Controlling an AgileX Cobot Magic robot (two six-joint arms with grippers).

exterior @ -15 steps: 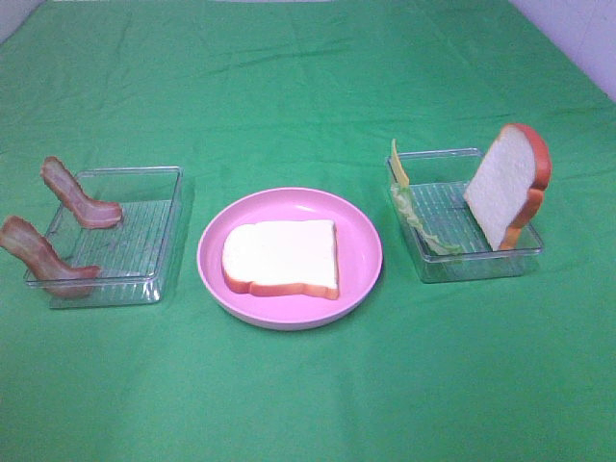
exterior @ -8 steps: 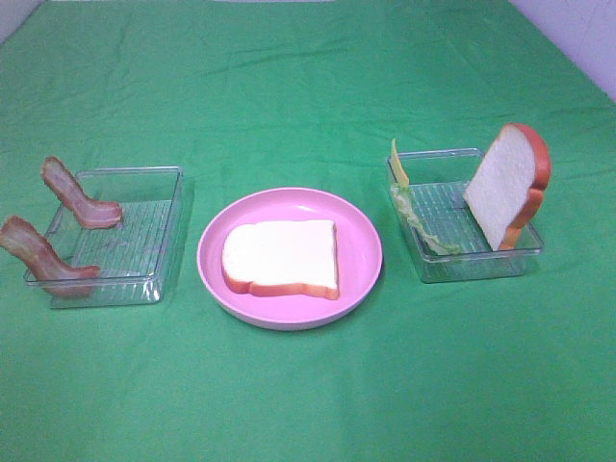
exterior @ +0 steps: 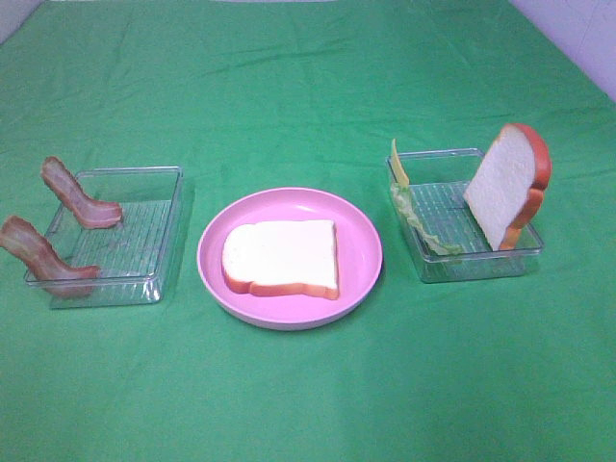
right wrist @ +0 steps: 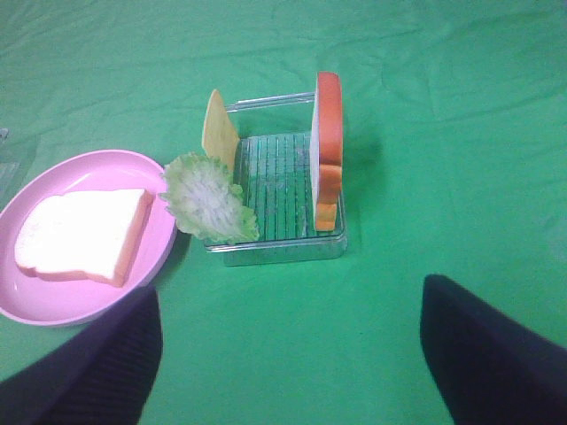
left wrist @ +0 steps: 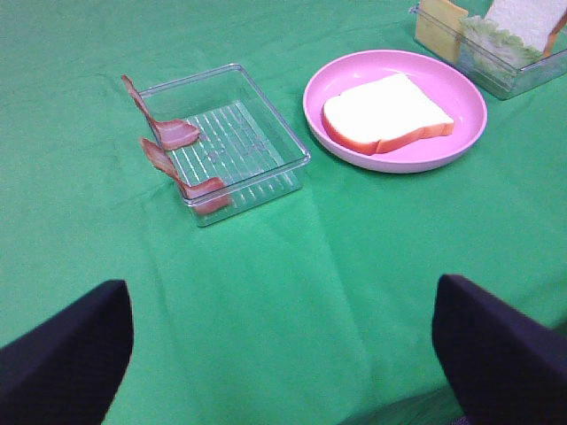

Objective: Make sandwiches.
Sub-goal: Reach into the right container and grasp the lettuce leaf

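One white bread slice [exterior: 282,257] lies flat on the pink plate [exterior: 361,234] at the middle. A second bread slice [exterior: 506,183] leans upright in the right clear tray [exterior: 474,265], with the lettuce leaf [exterior: 416,221] and yellow cheese [exterior: 398,163] against that tray's left wall. Two bacon strips [exterior: 77,194] [exterior: 38,255] hang over the left tray's [exterior: 144,289] left wall. Neither arm shows in the high view. My left gripper [left wrist: 283,350] is open above bare cloth, short of the bacon tray [left wrist: 266,111]. My right gripper [right wrist: 288,354] is open, short of the bread tray [right wrist: 283,251].
A green cloth [exterior: 308,77] covers the whole table, with a pale wall [exterior: 577,29] at the back right corner. The plate [left wrist: 461,133] sits between the two trays, with gaps of cloth on both sides.
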